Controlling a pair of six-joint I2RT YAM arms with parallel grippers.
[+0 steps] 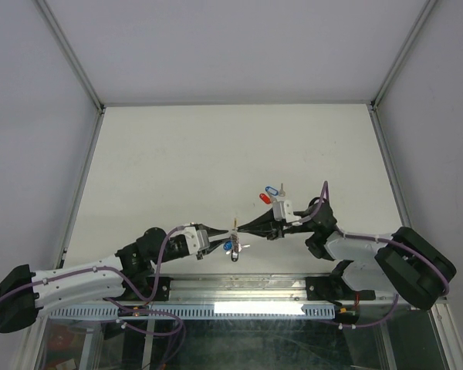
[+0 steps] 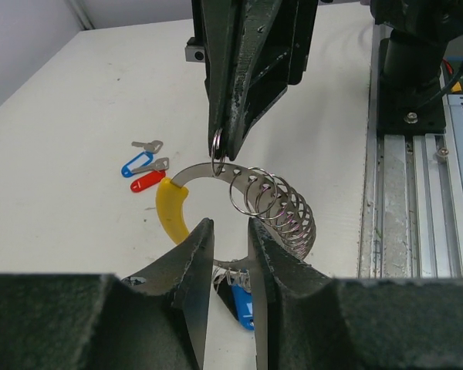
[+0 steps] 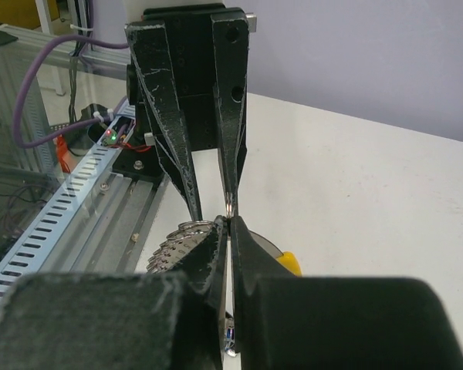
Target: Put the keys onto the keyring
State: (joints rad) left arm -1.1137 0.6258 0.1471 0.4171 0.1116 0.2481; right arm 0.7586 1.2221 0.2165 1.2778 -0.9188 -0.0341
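The keyring point(image 2: 216, 171) stands upright in the air between both grippers: a yellow arc point(image 2: 170, 212) on the left and a silvery band strung with several small wire rings point(image 2: 282, 212). My left gripper point(image 2: 230, 225) is closing on the band's lower part, which spans the narrow gap between its fingers. A blue-tagged key point(image 2: 245, 307) hangs under that spot. Coming in from the opposite side, my right gripper point(image 2: 222, 154) is shut on a small split ring point(image 2: 217, 142) at the band's open end. Two loose keys lie on the table, one with a blue tag point(image 2: 137, 164) and one with a red tag point(image 2: 147, 181).
In the top view the grippers meet near the table's front edge point(image 1: 234, 231), with the loose keys point(image 1: 268, 194) just behind the right arm. A metal rail point(image 1: 239, 289) runs along the near edge. Frame posts point(image 1: 69, 54) rise at the back corners.
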